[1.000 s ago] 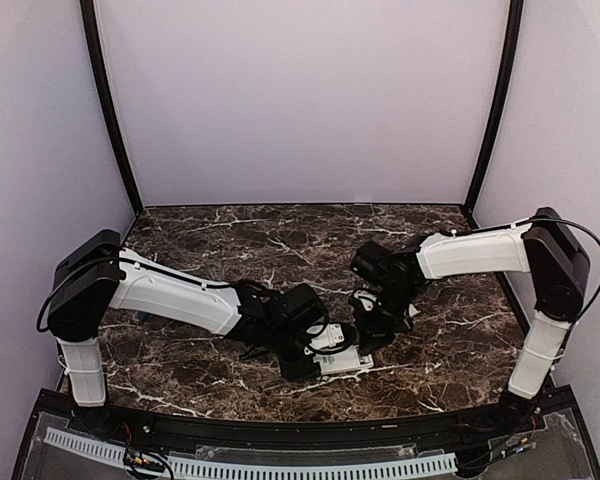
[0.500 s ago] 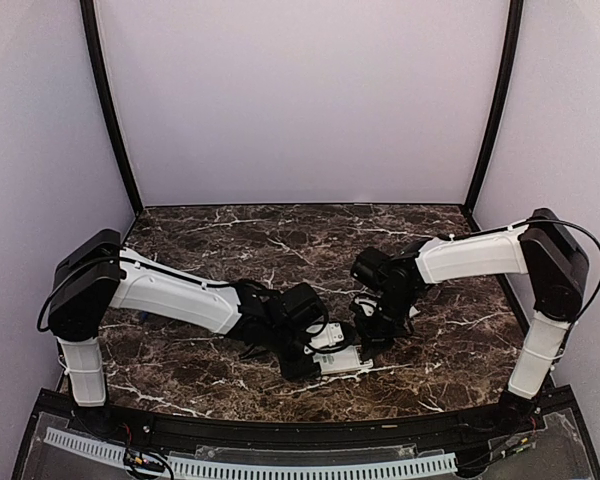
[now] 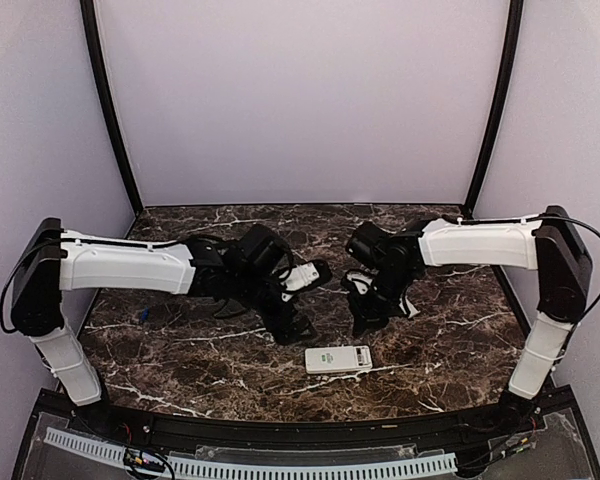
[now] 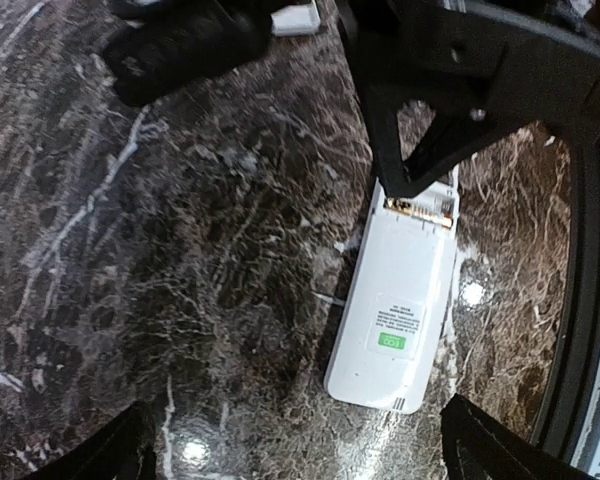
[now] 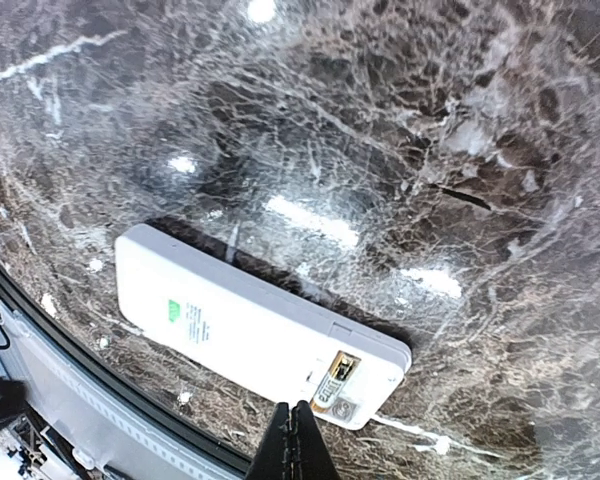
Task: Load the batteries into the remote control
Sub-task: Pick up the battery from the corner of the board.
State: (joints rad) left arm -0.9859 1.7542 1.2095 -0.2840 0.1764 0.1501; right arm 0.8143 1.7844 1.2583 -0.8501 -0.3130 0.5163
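We see the remote control point(image 3: 338, 359) lying back-up on the counter point(image 3: 180, 350), presumably to expose its battery bay point(image 4: 420, 205), with our left fingers point(image 4: 130, 455) spread wide above it and our right fingers point(image 5: 285, 455) pinched shut, empty, over its battery end.

The flat white rectangular remote control point(image 3: 338, 359) lies on the dark marbled bench point(image 3: 180, 350), with bare stone at its 3 and 9 o'clock. At its 11 o'clock the left arm's black fingers point(image 3: 292, 324) hover spread wide, clear of it. At 1 o'clock the right arm's fingers point(image 3: 362, 322), pressed together, hover just apart from it. The black bench rim point(image 3: 280, 425) lies near at 6 o'clock.
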